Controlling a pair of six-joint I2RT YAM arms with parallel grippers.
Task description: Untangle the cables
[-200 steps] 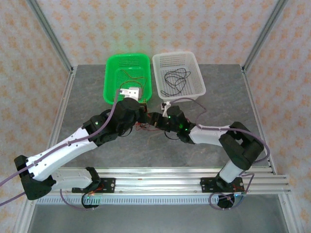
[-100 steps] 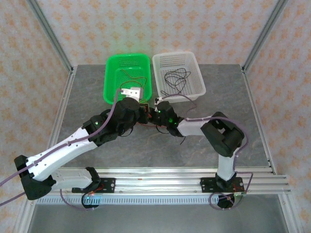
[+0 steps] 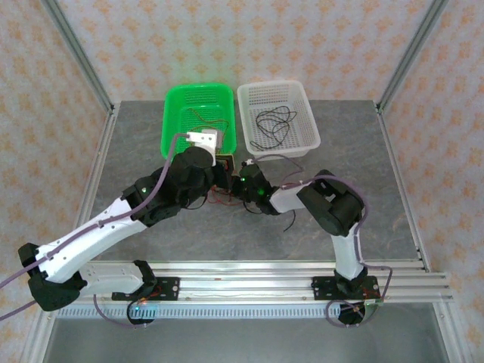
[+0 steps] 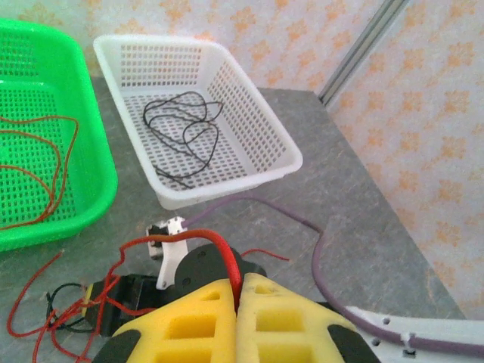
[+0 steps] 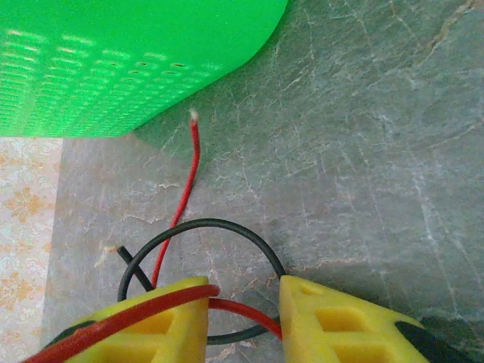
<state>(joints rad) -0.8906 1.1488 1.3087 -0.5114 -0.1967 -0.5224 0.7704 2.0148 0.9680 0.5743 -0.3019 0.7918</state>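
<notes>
The cables to separate lie in a small tangle (image 3: 224, 194) on the grey stone-patterned table (image 5: 363, 151), just in front of the green plastic basket (image 4: 94, 128) and the white mesh basket (image 4: 257, 121), between the two wrists. The left gripper (image 4: 238, 306) has its yellow foam pads pressed together on a thin red cable (image 4: 215, 240), which rises in a loop in front of the pads. The right gripper (image 5: 243, 318) has its jaws apart. A red strand and a thin black cable (image 5: 219, 224) cross the gap, and nothing is pinched there.

I judge these wires to be very light, soft and springy. They will curl back, slide through the foam if the grip is weak, and drag the whole tangle along when pulled. A good place to take hold is probably on one strand only, close to the crossing, while the other pads hold the second colour.

In the top view the knot is mostly covered by the wrists. The left wrist view cuts off the lower part of the tangle. I cannot tell whether the red strand at both grippers is the same cable. The wires lying in both baskets are too thin to count.
</notes>
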